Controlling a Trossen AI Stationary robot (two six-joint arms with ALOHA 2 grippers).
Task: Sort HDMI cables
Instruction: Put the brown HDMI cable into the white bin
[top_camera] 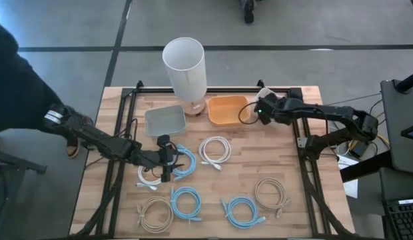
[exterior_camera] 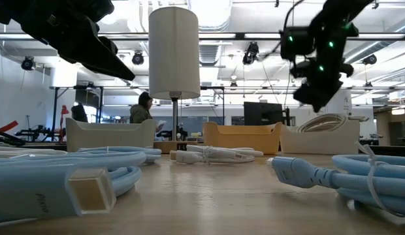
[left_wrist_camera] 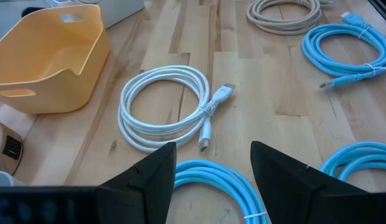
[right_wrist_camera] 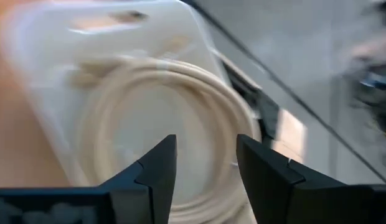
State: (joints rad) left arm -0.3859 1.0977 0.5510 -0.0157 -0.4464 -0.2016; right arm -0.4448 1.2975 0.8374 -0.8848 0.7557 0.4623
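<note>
**Two arms over a table of coiled HDMI cables**

High view: the left gripper (top_camera: 165, 162) hovers over a light blue coil (top_camera: 182, 162) beside a white coil (top_camera: 150, 176). Another white coil (top_camera: 215, 149) lies mid-table. Along the near edge lie a beige coil (top_camera: 155, 212), two more blue coils (top_camera: 186, 203) (top_camera: 242, 211), and a beige coil (top_camera: 271, 194). A grey bin (top_camera: 165, 120) and an orange bin (top_camera: 227, 109) sit at the far side by a white lamp (top_camera: 185, 67). The right gripper (top_camera: 261, 110) is just right of the orange bin.

Low view: blue cable ends fill the foreground.

Left wrist view: the fingers (left_wrist_camera: 146, 174) are spread, holding nothing.

Right wrist view: parted fingers (right_wrist_camera: 154, 168) hang empty over a beige coil in a white bin (right_wrist_camera: 149, 121).
</note>
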